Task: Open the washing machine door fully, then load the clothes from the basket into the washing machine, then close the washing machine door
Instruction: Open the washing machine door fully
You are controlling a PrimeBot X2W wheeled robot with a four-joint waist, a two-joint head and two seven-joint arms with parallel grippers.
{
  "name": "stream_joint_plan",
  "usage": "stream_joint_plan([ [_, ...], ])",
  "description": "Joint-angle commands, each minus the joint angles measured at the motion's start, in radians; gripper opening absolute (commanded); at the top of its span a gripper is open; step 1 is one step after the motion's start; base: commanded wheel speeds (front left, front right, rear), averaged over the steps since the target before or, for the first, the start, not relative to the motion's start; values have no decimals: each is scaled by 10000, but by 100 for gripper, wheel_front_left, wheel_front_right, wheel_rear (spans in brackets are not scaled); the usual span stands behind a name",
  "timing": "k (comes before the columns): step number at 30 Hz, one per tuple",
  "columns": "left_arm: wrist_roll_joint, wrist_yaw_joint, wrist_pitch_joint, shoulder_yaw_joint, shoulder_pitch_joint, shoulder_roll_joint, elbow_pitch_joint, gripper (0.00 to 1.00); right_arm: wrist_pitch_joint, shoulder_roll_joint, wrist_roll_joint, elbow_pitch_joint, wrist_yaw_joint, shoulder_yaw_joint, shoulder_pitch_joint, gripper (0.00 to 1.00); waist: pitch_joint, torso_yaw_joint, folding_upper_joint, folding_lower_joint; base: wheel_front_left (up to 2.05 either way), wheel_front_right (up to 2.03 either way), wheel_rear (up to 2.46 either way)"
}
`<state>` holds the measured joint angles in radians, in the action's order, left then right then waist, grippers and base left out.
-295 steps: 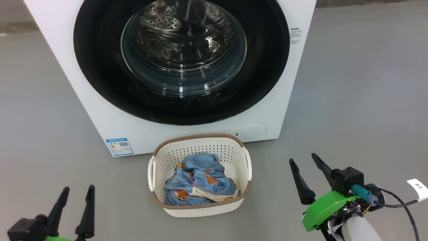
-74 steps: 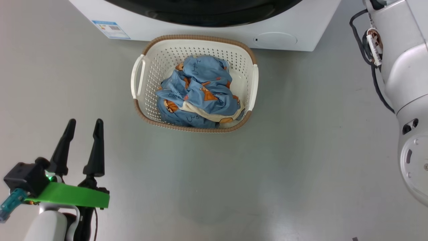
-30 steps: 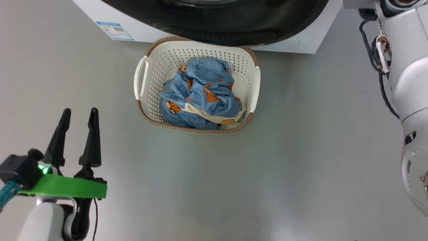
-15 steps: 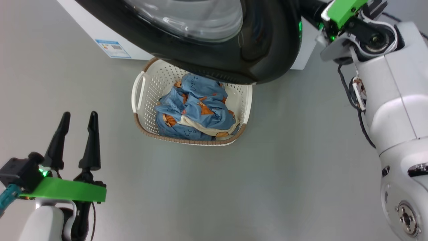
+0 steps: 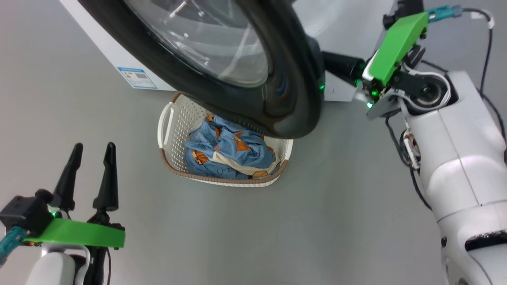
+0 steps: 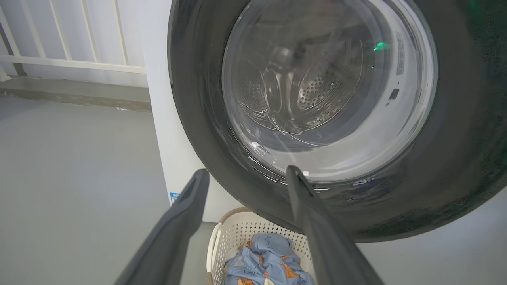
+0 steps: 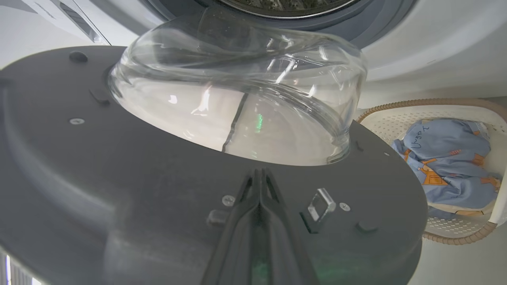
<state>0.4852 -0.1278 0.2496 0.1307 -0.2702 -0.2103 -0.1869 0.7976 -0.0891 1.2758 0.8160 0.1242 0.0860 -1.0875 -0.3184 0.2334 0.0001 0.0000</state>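
The left gripper [image 5: 94, 146] hangs idle at the lower left above bare floor, its fingers set wide with nothing between them. Behind it stands the washer [image 5: 119, 51], and just in front of that the basket [image 5: 222, 180], its long side seemingly running along the washer's front, with the clothes [image 5: 225, 152] heaped inside. The door [image 5: 277, 114] is partly open and hangs over the basket's far side without touching it. It is hinged on the left, its free edge points out toward the robot, and its glass bowl faces the drum. Being round, it has no long axis. At the right, the right gripper [image 7: 259, 174] has its fingers pressed together, their tips against the door's grey inner face, just below the bowl and beside the latch. To open the door fully, the push should follow the hinge's arc leftward and stay on the flat panel, clear of glass and latch.
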Motion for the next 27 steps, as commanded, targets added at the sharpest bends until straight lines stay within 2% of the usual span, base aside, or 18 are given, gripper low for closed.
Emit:
stream_joint_plan([
  [1, -92, -29, 122, -402, 72, -315, 189, 100, 217, 389, 261, -450, 65, 316, 206, 0, 95, -7, -1, 0, 0, 0, 0],
  [13, -237, -29, 122, -376, 283, -260, 181, 100, 812, 389, 1678, -1811, 65, 2143, 1621, 0, 534, 10, -1, 0, 0, 0, 0],
  [19, -221, -29, 122, -400, 337, -263, 197, 100, 462, 389, 2430, -2758, 65, 3236, 2191, 0, 625, 32, -1, 0, 0, 0, 0],
  [27, -267, -29, 122, -440, 387, -256, 176, 100, -126, 389, 3041, -3176, 65, 4407, 2600, 0, 740, 70, -1, 0, 0, 0, 0],
])
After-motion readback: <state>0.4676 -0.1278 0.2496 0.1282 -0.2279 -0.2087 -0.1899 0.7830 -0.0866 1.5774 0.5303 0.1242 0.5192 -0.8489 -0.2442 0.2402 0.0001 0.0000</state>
